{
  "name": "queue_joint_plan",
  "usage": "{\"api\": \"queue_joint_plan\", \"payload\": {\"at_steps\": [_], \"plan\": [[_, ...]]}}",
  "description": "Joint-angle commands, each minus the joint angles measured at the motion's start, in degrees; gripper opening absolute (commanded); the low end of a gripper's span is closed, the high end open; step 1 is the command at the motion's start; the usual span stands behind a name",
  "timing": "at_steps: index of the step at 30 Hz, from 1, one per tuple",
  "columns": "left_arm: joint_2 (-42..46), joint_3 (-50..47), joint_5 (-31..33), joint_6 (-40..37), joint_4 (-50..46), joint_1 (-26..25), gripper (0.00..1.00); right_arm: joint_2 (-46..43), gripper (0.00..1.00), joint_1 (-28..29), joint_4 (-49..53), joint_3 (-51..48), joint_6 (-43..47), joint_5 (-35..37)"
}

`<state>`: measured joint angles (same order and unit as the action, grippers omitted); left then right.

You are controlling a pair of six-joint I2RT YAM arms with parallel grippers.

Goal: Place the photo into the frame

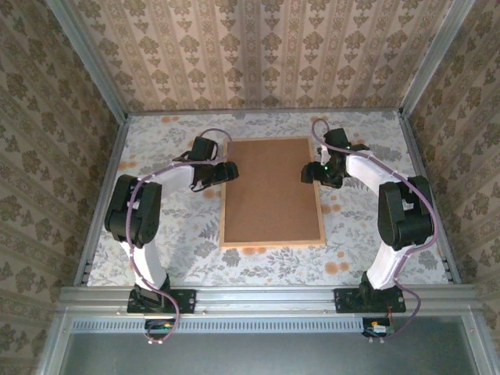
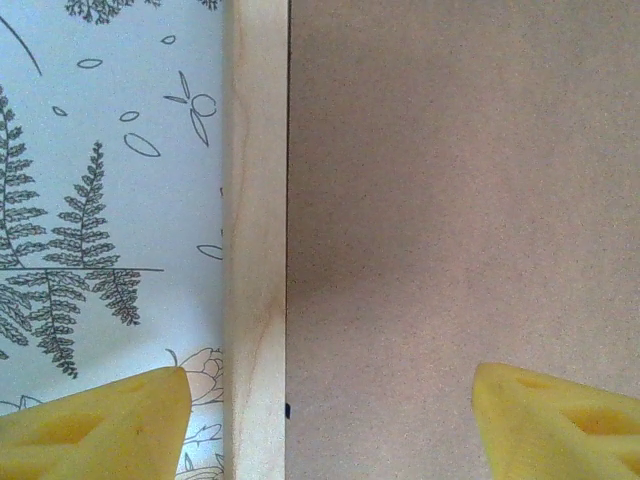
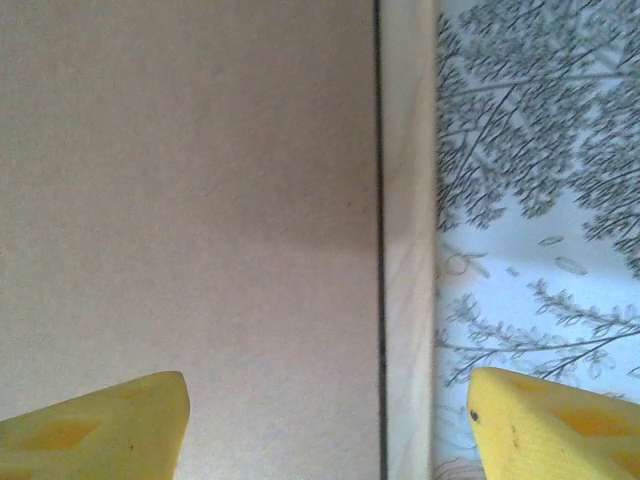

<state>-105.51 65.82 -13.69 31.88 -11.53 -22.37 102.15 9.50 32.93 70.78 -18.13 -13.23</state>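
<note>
Pale wood frame [image 1: 271, 191] with plain brown back, white fern-printed table cover [image 1: 172, 234], beige damask walls [image 1: 266, 55]

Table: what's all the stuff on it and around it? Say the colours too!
frame: one, light wood, flat in the middle of the table
backing board: one, brown, inside the frame
table top: one, pale with leaves and orange flowers, under the frame
walls: three, beige patterned, around the table
rail: one, grey metal, near edge
left arm: one, black and white, left side
right arm: one, black and white, right side
left fingers: two, yellow, open, astride the frame's left edge
right fingers: two, yellow, open, astride its right edge
</note>
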Motion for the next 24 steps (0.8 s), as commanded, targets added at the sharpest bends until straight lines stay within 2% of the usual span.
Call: {"api": "queue_joint_plan", "payload": {"at_steps": [1, 5, 11, 16, 24], "plan": [[0.43, 1.99, 0.60, -1.49, -2.36, 0.57, 0.74, 0.99, 0.72, -0.76, -5.83, 1.18, -2.56, 1.37], [0.13, 2.70, 0.77, -1.69, -2.69, 0.57, 0.74, 5.47, 0.61, -2.50, -8.33, 5.40, -6.38, 3.80], [-0.56, 3.06, 0.90, -1.73, -2.75, 0.66, 0.74, 11.19, 0.48, -2.74, -7.20, 11.65, -4.95, 10.85], [-1.14, 3.78, 0.95, -1.96, -3.03, 0.82, 0.74, 15.85, 0.44, -2.82, -5.74, 16.25, -2.25, 11.08], [-1.62, 4.14, 0.60, -2.08, -3.02, 1.33, 0.74, 20.48, 0.44, -2.82, -3.79, 20.29, -0.38, 7.90]]}}
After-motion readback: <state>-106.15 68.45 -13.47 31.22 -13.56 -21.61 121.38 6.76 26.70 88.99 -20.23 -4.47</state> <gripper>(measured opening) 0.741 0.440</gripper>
